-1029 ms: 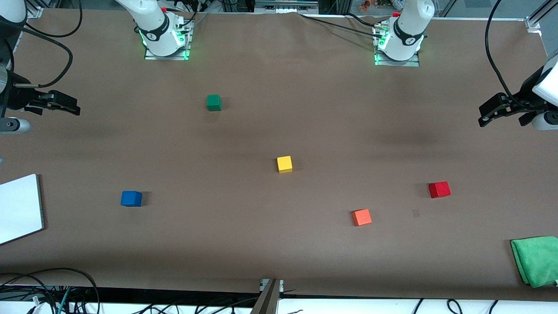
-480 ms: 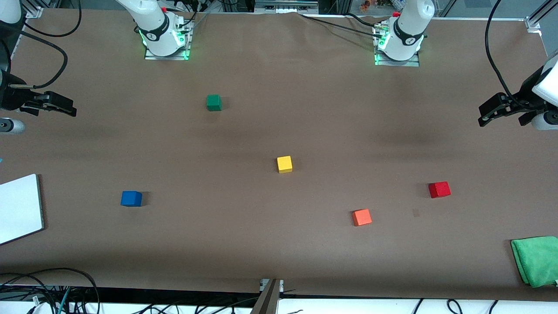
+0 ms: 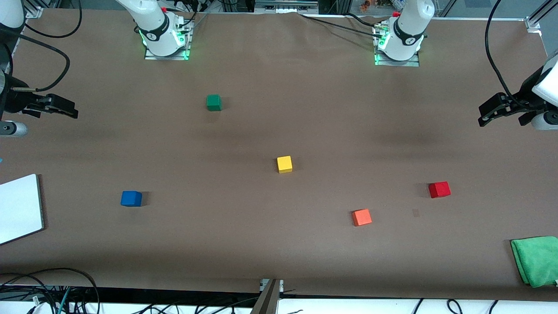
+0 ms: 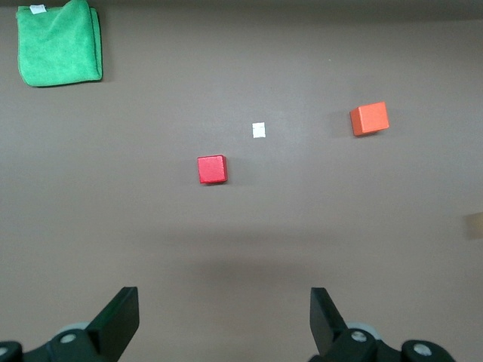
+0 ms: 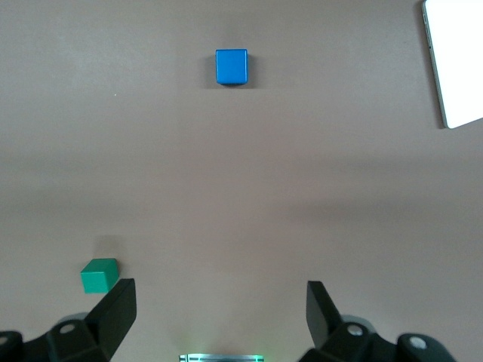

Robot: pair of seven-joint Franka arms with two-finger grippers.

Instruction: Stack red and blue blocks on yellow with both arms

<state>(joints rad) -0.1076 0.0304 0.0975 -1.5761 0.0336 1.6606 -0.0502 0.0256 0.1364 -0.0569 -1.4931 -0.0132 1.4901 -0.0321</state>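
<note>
Both grippers, left (image 4: 225, 320) and right (image 5: 219, 317), are hanging wide open; the red block (image 3: 439, 189) and blue block (image 3: 131, 198) are looking light and rigid, best pinched across flat opposite sides.

both arms are glossy white with dark grey bands at the joints, each band carrying a small round white mark, and their bases sit on metal plates lit with green lights, with a small red part beside each. thick black cables loop from the arms near the left gripper (image 3: 495, 111) and the right gripper (image 3: 61, 107), both matte black with two wedge-shaped fingers. in the wrist views, silver screw heads show at the root of each black finger (image 4: 121, 320).
</note>
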